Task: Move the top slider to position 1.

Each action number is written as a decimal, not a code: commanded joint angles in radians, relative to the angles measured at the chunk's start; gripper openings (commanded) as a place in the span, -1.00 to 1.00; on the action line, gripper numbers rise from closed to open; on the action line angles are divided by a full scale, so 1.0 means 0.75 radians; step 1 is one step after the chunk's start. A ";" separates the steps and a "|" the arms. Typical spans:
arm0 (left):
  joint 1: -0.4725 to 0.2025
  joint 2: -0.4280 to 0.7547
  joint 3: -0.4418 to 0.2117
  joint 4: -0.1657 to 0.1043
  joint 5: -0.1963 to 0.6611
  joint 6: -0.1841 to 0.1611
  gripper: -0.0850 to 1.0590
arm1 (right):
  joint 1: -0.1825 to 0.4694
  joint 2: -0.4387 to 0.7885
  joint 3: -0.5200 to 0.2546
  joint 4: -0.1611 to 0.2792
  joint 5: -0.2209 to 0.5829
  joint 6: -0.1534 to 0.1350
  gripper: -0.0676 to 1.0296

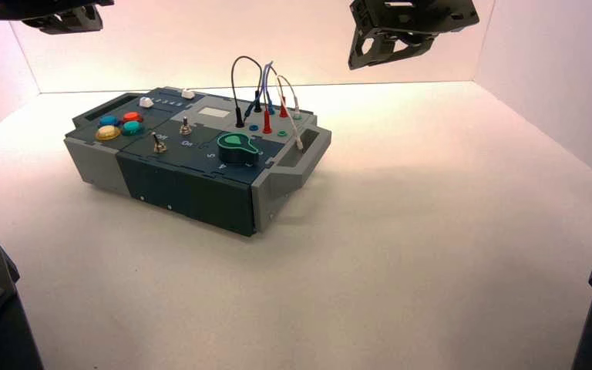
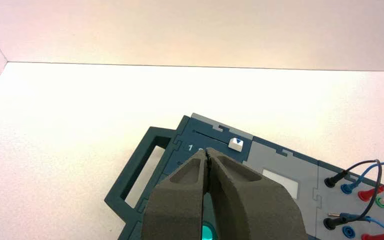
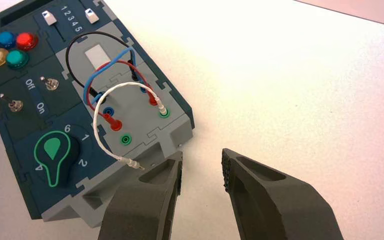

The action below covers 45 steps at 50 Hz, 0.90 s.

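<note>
Shut left gripper near the box, top slider at far end from 1

The left gripper (image 2: 207,151) has its fingertips pressed together with nothing between them, above the box (image 2: 305,175) on the worktop (image 1: 432,231). The top slider's white knob (image 2: 236,144) shows just past the fingertips, with no contact visible. It sits in the dark blue panel near the box's far edge, at the slot's end away from the printed 1. The twin white knob (image 3: 49,18) lies nearer the box's left handle. The right gripper (image 3: 202,167), parked beyond the box's right end, is only partly open and empty.
</note>
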 commanded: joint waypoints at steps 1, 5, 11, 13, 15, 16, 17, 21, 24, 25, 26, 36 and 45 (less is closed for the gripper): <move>0.010 -0.014 -0.012 0.004 -0.014 0.006 -0.91 | 0.004 -0.020 -0.014 0.002 -0.006 0.002 -0.09; 0.010 -0.014 -0.012 0.004 -0.016 0.006 -0.91 | 0.004 -0.020 -0.014 0.002 -0.008 0.000 -0.09; 0.008 -0.012 -0.012 0.006 -0.010 0.006 -0.91 | 0.004 -0.020 -0.014 0.002 -0.008 0.002 -0.09; 0.010 -0.014 -0.016 0.008 -0.006 0.008 -0.91 | 0.004 -0.018 -0.014 0.002 -0.008 0.002 -0.09; 0.010 -0.012 -0.016 0.010 -0.006 0.010 -0.91 | 0.004 -0.018 -0.014 0.002 -0.006 0.002 -0.09; 0.008 -0.014 -0.018 0.014 0.000 0.012 -0.91 | 0.004 -0.016 -0.014 0.002 -0.008 0.002 -0.09; 0.008 -0.012 -0.018 0.016 0.008 0.014 -0.91 | 0.004 -0.014 -0.014 0.002 -0.006 0.002 -0.09; 0.002 -0.014 -0.027 0.018 0.022 0.018 -0.91 | 0.004 -0.010 -0.016 0.002 -0.008 0.002 -0.09; -0.002 -0.022 -0.029 0.020 0.029 0.018 -0.91 | 0.004 -0.004 -0.016 0.002 -0.008 0.002 -0.09; -0.004 -0.025 -0.029 0.020 0.029 0.018 -0.91 | 0.004 -0.004 -0.018 0.002 -0.006 0.002 -0.09; -0.006 -0.027 -0.029 0.020 0.029 0.018 -0.91 | 0.004 -0.002 -0.018 0.004 -0.006 0.002 -0.09; -0.022 -0.035 -0.045 0.020 0.031 0.039 -0.91 | 0.004 0.016 -0.027 0.004 -0.008 0.002 -0.09; -0.049 0.027 -0.115 0.020 0.112 0.088 -0.91 | 0.004 0.035 -0.033 0.004 -0.008 0.002 -0.09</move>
